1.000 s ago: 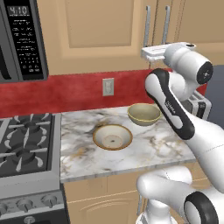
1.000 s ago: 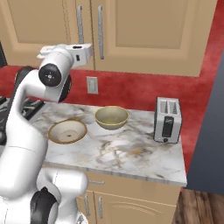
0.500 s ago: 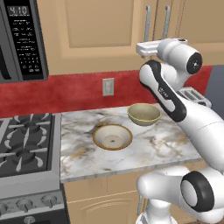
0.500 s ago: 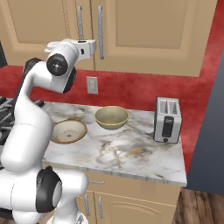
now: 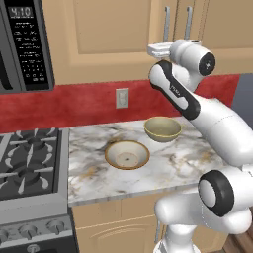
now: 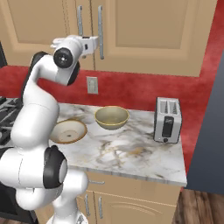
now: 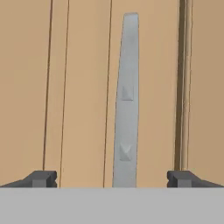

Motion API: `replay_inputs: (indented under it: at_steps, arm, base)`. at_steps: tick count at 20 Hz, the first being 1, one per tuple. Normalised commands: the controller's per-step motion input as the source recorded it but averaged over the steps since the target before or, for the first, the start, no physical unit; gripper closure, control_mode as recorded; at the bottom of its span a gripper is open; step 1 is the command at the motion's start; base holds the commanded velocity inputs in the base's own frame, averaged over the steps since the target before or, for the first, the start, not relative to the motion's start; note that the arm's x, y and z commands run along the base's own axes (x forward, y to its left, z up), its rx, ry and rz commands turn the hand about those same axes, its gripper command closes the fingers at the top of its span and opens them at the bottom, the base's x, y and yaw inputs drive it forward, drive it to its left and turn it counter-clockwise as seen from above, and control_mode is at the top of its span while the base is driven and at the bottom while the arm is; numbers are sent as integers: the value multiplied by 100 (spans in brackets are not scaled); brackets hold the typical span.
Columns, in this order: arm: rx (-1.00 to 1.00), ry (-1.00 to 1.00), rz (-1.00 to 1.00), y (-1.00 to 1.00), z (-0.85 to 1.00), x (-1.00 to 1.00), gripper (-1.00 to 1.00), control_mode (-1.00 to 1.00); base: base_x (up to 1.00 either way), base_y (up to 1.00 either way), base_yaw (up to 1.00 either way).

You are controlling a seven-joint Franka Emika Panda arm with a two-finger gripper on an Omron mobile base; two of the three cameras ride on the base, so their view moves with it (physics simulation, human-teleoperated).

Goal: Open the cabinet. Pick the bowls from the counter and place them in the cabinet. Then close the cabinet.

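The cabinet (image 5: 113, 34) hangs above the counter (image 5: 163, 168) with both doors shut. My gripper (image 5: 154, 49) is raised in front of the doors, level with the lower ends of the silver bar handles (image 5: 167, 22). In the hand view the left door's handle (image 7: 127, 100) stands centred between my wide-open fingertips (image 7: 41, 178), with the door seam (image 7: 179, 87) to its right; nothing is gripped. The wide shallow bowl (image 5: 127, 154) and the deeper bowl (image 5: 162, 128) rest on the counter, also seen as shallow bowl (image 6: 68, 131) and deep bowl (image 6: 112, 117). My gripper (image 6: 92, 42) is level with the handles' lower ends (image 6: 100, 48).
A black gas stove (image 5: 29, 168) adjoins the counter's left end, with a microwave (image 5: 27, 47) above it. A silver toaster (image 6: 167, 119) stands at the counter's right end. A wall socket (image 5: 121, 98) sits on the red backsplash.
The arm has swung left and a little upward toward the cabinet doors, bringing the hand up to the handles. The jaws stayed open and the bowls have not moved.
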Motion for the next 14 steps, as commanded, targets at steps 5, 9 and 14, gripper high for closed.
replay_inputs:
  at_steps: [5,9,14]
  arm:
    - [0,0,0,8,0,52,-100,-100]
    - [0,0,0,8,0,55,-100,-100]
    - [0,0,0,4,0,58,-100,-100]
  base:
    - [0,0,0]
    - [0,0,0]
    - [0,0,0]
